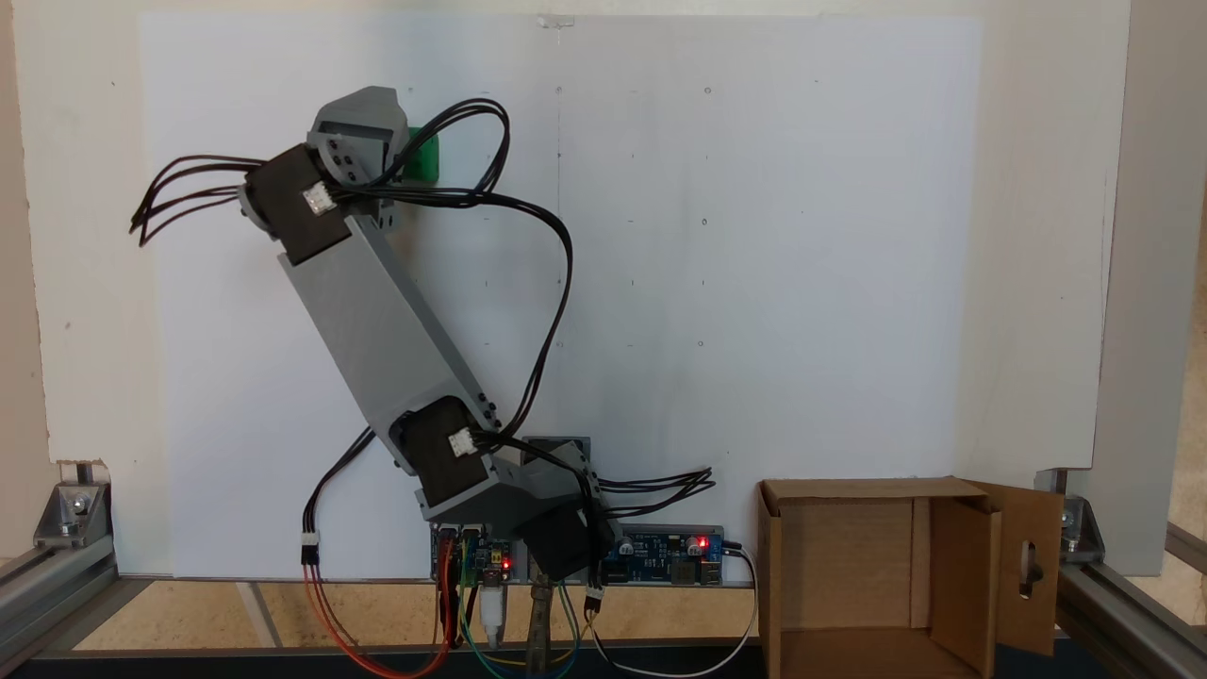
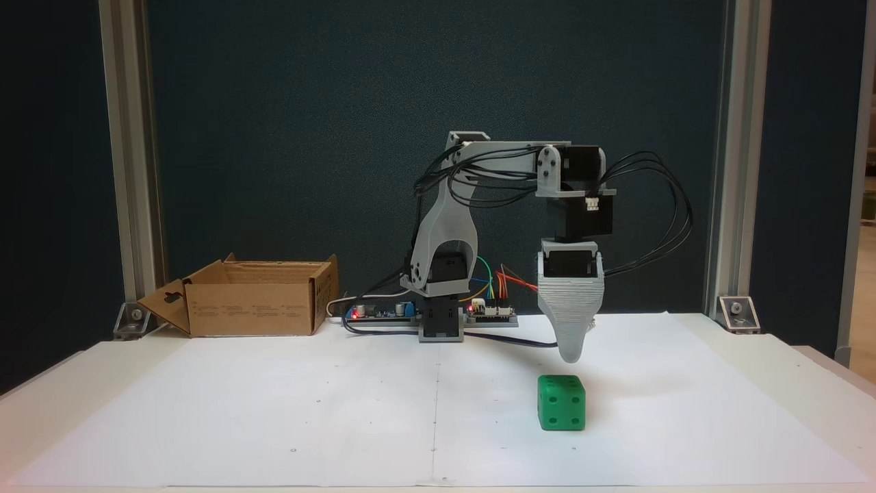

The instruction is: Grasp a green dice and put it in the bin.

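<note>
— Where does the green dice sit?
— On the white worktop, just below the pincer, not touching it.
— Pincer wide or narrow?
— Fairly narrow; one tip shows.
— And the bin?
— Well apart, beside the arm's base.

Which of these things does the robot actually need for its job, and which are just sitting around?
Needed: green dice, cardboard box, gripper hanging above the dice.
Just there: circuit boards, loose coloured wires, white paper sheet, metal frame posts.
</note>
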Motion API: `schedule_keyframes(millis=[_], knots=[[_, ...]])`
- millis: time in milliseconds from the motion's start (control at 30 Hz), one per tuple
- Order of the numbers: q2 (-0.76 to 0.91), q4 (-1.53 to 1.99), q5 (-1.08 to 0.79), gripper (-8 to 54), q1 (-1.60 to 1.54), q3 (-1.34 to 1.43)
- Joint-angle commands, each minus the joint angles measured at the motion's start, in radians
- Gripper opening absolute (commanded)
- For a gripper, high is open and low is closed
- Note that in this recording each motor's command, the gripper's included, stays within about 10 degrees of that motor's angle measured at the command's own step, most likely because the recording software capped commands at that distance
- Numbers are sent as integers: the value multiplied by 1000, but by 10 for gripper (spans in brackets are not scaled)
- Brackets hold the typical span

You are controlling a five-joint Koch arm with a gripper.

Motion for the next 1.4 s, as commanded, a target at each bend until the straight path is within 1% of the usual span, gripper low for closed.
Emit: schedule_keyframes(millis=[0, 333, 700, 1367], knots=[[15, -8, 41, 432, 2, -8], [8, -41, 43, 433, 6, 32], [-46, -120, 43, 432, 8, 67], [-46, -166, 43, 431, 48, 123]])
